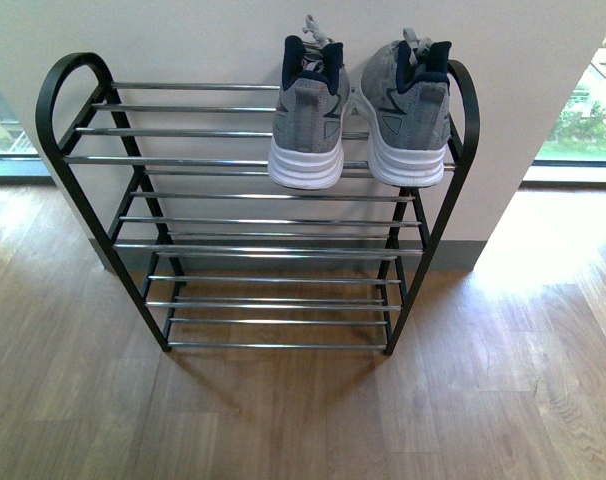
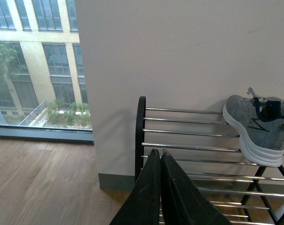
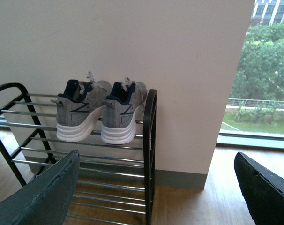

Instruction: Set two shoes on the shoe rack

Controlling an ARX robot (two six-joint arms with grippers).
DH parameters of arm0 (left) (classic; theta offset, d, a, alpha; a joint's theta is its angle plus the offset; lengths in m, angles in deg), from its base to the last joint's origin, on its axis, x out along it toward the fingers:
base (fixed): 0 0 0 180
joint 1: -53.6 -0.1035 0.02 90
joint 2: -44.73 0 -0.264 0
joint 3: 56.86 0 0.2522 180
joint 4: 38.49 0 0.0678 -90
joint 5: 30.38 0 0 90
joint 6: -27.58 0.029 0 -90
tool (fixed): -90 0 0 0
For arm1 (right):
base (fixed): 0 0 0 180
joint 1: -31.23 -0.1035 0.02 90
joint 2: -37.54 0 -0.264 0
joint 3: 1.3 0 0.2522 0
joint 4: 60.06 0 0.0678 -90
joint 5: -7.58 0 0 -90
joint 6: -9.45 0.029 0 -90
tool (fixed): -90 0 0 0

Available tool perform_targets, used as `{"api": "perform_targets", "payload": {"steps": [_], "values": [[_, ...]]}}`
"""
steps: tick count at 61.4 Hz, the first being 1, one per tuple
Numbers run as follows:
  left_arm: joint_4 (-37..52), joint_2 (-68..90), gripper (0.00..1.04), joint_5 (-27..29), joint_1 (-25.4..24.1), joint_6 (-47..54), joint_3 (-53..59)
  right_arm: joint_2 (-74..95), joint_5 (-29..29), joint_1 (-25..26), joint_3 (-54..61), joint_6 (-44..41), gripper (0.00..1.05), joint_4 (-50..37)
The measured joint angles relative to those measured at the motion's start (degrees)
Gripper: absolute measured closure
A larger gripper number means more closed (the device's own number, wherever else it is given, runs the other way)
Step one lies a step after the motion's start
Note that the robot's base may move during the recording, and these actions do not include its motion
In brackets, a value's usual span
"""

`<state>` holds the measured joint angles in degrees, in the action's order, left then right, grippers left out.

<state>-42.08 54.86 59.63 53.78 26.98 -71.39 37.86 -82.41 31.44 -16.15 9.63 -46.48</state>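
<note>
Nearest the lens in the left wrist view: left pincer [image 2: 159, 152], closed, two dark fingers [image 2: 146, 192] pressed tip to tip, nothing between. Nearest in the right wrist view: right pincer [image 3: 156, 155], spread wide open, one dark finger at each side edge of the picture, gripping nothing. Both pincers apart from the shoes.

Beyond them: shoe rack [image 1: 58, 100], black frame with rounded end loops, thin chrome bars in several tiers. Stands on the wood floor [image 1: 283, 420], back close to a pale wall [image 1: 183, 40].

Two grey knit shoes on the top tier, at the rack's right end. Left shoe [image 1: 308, 120] and right shoe [image 1: 408, 112] side by side, upright, thick white soles down on the bars, heels toward the front camera, toes toward the wall. Heels overhanging the front bar a little. Navy lining and tongues showing, grey laces loose at the top. Right shoe just beside the right end loop. Whether the pair actually touch: cannot tell.

Past the wall's edge in the left wrist view: window [image 2: 39, 70], building and shrubs outside.
</note>
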Motion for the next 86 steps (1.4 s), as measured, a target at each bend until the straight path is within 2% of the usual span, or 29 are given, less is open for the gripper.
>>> {"api": "perform_targets", "payload": {"steps": [8, 25, 27, 59, 62, 86], "values": [[-9.64, -8.17, 1.03, -0.02, 0.0, 0.0, -0.02, 0.0, 0.0, 0.0, 0.0, 0.0, 0.09, 0.0], [-10.19, -9.18, 1.03, -0.02, -0.04, 0.0, -0.02, -0.02, 0.0, -0.07, 0.0, 0.0, 0.09, 0.0], [-10.19, -9.18, 1.01, -0.02, -0.04, -0.02, -0.02, -0.04, 0.0, -0.07, 0.0, 0.0, 0.09, 0.0], [-10.19, -9.2, 0.08, 0.13, -0.04, 0.11, -0.02, -0.02, -0.13, -0.07, 0.0, -0.02, 0.09, 0.02], [-10.19, -9.2, 0.1, -0.04, -0.04, 0.11, -0.02, -0.04, 0.17, -0.11, 0.0, -0.02, 0.09, 0.09], [-10.19, -9.22, 0.09, -0.04, -0.09, 0.15, -0.02, -0.04, 0.17, -0.15, 0.0, 0.0, 0.09, 0.13]]}}
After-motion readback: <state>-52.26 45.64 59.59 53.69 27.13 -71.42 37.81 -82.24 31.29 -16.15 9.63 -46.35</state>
